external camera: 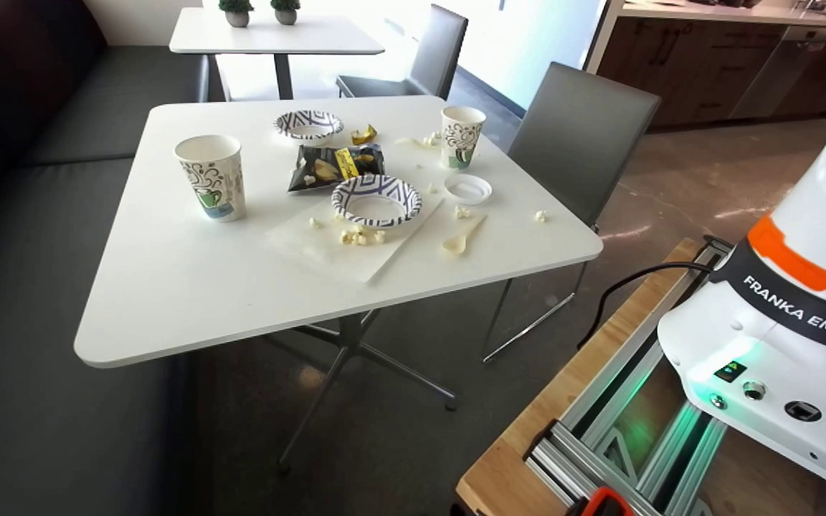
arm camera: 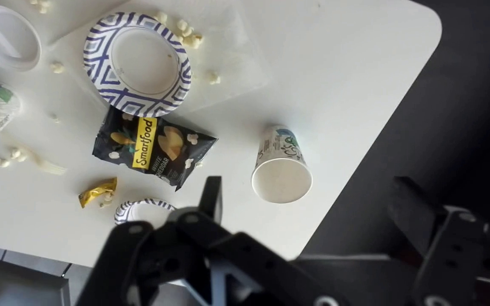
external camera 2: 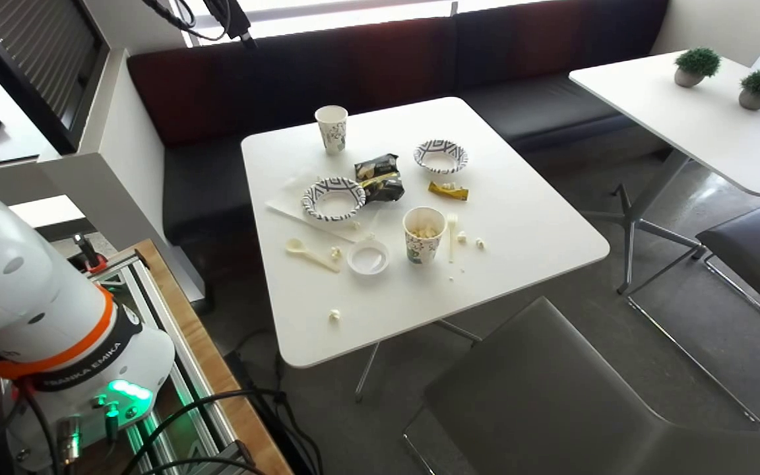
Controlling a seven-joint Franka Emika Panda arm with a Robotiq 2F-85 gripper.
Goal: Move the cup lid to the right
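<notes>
Dark padded bench seating (external camera 2: 353, 79) runs alongside a white table (external camera 2: 518, 224), with a farther white table (external camera: 327, 39) beyond. A grey chair (external camera 2: 538, 389) stands close to the near table, and a white robot arm (external camera: 807, 308) shows in both exterior views, its base apart from that tabletop. At the bottom of the wrist view is the gripper (arm camera: 307, 191), its jaws spread wide. A thin pale sheet (external camera: 363, 264) lies flat on the near table, partly covered by a patterned bowl (arm camera: 143, 63) whose rim overlaps a black snack bag (arm camera: 146, 144). A second bowl (external camera 2: 441, 160) sits past the bag. One paper cup (external camera: 216, 179) stands upright toward the bench; a popcorn cup (external camera 2: 419, 252), also upright, stands just beside the cup lid (external camera 2: 368, 257). Lying flat on the table, the lid has that cup close on one side and the sheet's edge near on another. A pale spoon (external camera: 455, 247) lies near the lid, and a pale fork (external camera 2: 451, 244) is on the cup's other side. Near the second bowl is a yellow wrapper (external camera 2: 448, 190). Loose popcorn pieces (external camera: 353, 237) are scattered about, one between lid and spoon
</notes>
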